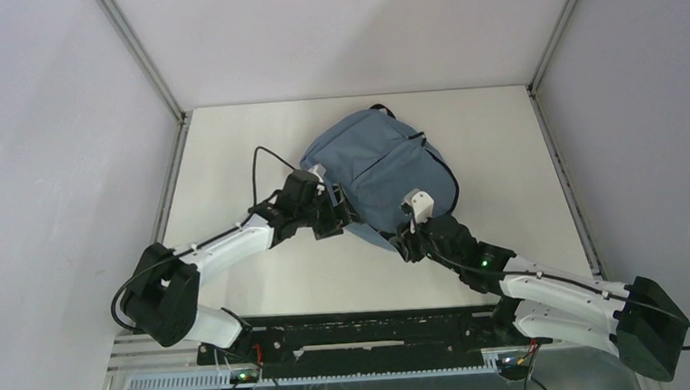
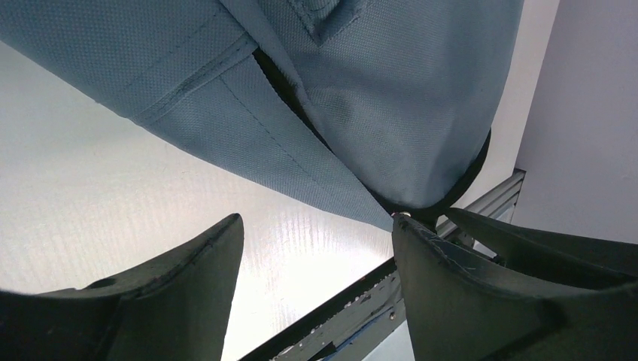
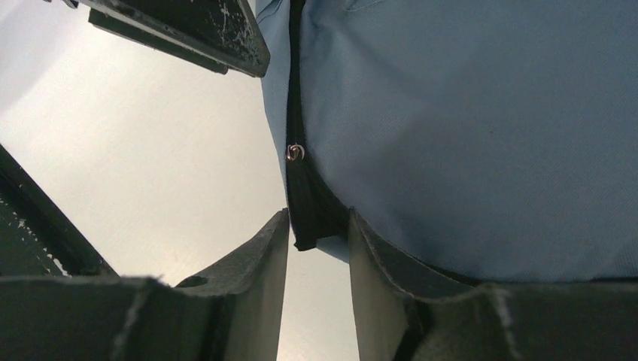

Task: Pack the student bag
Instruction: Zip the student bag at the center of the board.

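First spotter: From above, your student bag (image 1: 365, 144) lies flat on the white table (image 1: 230, 157), in the middle and toward the far edge. Its rounded top and carry loop (image 1: 381, 111) point away from you and its bottom end faces the arm bases. Both arms reach inward to that near end.

Second spotter: Your left gripper (image 1: 341, 215) sits at the bag's near-left edge. Its wrist view shows the jaws spread wide, with bare table and a dark rail in the gap. The bag's pointed fabric corner comes down right at the tip of one of its fingers (image 2: 451, 286); you cannot tell from here whether they touch. A metal rail (image 2: 493, 197) runs behind that finger.

First spotter: Your right gripper (image 1: 406, 238) is at the near-right edge, just beside the bottom corner, so that corner lies between your two grippers.

Second spotter: In the right wrist view, the jaws are close together. A black strip (image 3: 305, 195) along the bag's edge hangs between the tips and fills the gap there, so it reads as pinched on that strip. A small metal ring (image 3: 294, 153) sits on the strip just above the fingers, and grey-blue fabric bulges over the right-hand finger.

First spotter: Black straps (image 1: 452, 188) show along the bag's right side, and a zipper line (image 1: 391, 156) crosses its front.
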Robot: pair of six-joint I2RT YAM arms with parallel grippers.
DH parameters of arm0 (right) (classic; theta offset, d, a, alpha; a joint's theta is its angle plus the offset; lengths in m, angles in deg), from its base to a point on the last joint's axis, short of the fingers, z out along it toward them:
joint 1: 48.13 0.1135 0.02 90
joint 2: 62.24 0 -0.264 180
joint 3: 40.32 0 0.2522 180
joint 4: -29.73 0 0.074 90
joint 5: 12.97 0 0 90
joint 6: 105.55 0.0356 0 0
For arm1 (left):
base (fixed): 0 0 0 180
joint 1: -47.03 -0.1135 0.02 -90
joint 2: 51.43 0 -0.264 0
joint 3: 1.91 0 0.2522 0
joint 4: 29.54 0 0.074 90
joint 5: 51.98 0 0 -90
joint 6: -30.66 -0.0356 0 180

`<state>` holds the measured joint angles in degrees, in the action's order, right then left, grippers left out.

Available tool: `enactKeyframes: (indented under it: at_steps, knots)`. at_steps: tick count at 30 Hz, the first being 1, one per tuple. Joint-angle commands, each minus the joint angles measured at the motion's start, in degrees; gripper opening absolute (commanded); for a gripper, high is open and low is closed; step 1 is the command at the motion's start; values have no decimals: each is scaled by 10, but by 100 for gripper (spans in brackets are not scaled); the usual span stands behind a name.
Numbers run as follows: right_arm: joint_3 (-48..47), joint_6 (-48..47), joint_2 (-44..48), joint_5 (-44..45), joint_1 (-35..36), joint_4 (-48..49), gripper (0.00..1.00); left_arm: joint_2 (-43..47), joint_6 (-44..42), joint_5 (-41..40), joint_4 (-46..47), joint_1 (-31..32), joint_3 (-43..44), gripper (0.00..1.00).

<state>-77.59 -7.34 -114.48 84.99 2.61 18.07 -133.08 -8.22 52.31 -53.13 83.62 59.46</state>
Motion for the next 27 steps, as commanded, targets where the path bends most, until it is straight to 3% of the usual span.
enactKeyframes:
  at_steps: [1,4,10,12,19,25,27]
  knots:
    - [-26,4,-1,-11,-9,25,40,-6,7,15,23,-3,12,76]
    - [-30,-1,-8,-20,-10,30,34,-9,6,16,23,-3,13,76]
    - [-47,-4,-16,-43,-10,23,12,-14,5,19,23,-3,15,76]
    - [-49,-4,-13,-49,-10,18,13,-14,4,19,23,-3,15,76]
    - [-58,-7,-46,-51,-10,18,38,-18,2,18,24,-3,15,76]
    - [-60,-5,-73,-43,-9,39,35,-18,0,19,23,-3,14,76]
    - [-65,-5,-73,-41,-10,38,30,-17,0,19,23,-3,14,76]
